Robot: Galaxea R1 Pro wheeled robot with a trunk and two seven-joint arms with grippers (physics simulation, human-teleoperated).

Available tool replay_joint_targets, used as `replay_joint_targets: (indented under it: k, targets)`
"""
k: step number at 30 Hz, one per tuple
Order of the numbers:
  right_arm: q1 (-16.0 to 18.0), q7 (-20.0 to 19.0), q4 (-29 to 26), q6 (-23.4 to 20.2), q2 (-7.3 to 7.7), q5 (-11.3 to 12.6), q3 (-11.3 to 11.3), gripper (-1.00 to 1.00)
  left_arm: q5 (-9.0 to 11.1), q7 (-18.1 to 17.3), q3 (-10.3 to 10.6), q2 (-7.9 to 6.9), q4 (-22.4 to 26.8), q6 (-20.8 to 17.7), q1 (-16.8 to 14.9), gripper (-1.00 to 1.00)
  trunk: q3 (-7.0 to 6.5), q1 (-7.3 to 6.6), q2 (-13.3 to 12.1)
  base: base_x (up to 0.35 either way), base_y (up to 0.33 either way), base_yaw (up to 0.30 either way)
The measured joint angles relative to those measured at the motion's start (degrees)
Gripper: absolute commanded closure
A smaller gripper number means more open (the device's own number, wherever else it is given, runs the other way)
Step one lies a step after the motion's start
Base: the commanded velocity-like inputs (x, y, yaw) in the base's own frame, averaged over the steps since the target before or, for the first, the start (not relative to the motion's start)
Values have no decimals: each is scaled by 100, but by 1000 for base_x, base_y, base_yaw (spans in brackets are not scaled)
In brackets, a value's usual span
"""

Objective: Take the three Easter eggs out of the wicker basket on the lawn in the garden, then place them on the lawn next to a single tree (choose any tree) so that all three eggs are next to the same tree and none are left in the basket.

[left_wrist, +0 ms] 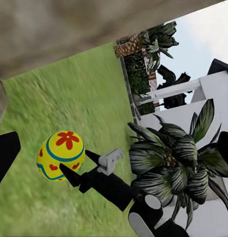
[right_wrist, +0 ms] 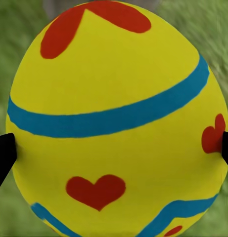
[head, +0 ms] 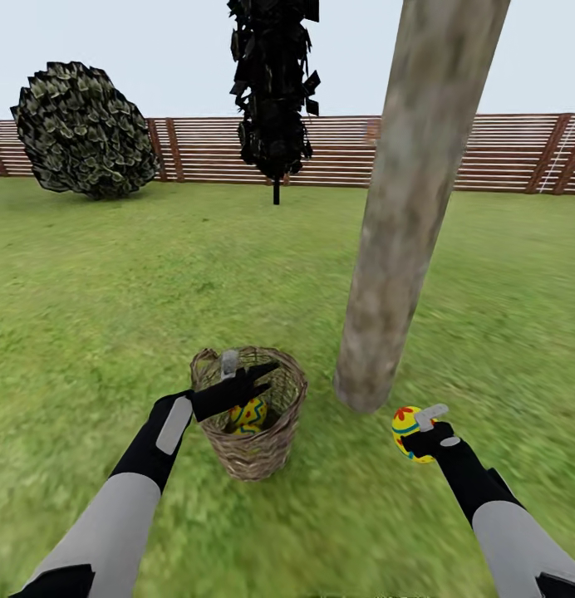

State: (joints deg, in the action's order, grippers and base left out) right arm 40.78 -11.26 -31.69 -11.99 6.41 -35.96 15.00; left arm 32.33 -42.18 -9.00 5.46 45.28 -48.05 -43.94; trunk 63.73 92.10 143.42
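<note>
My right gripper (head: 422,433) clamps one egg (head: 406,432) above the grass (head: 113,274) near the tree (head: 395,249), not yet set down. My left gripper (head: 253,375) hangs spread over the basket (head: 254,453), where eggs (head: 251,414) remain.

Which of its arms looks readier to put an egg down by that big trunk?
The right. Its right gripper already clamps an Easter egg just above the lawn, near the foot of the tree. The left gripper hangs over the wicker basket, holding nothing.
</note>
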Motion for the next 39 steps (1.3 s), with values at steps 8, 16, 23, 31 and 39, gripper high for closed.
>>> replay_joint_targets:
  k: [8,16,23,31,39]
  targets:
    - [-2,9,0,3,-1,3,-2,100,3,0,-6,0,-4,0,-3,-100,0,-4,0,14,-125,171]
    - [-2,630,442,13,-199,27,-9,100,3,-5,-4,2,-3,0,-2,-100,0,-2,0,188,-60,2]
    - [-2,649,494,12,-241,10,-8,100,0,-17,-1,6,-1,1,-2,-100,66,6,4,1,0,0]
    - [-2,649,575,13,-247,24,-10,100,0,-18,-1,10,-10,1,-4,-100,243,27,15,0,0,0]
    - [-2,650,573,13,-249,25,-10,100,0,-17,121,11,-7,1,-2,-100,421,48,25,0,0,0]
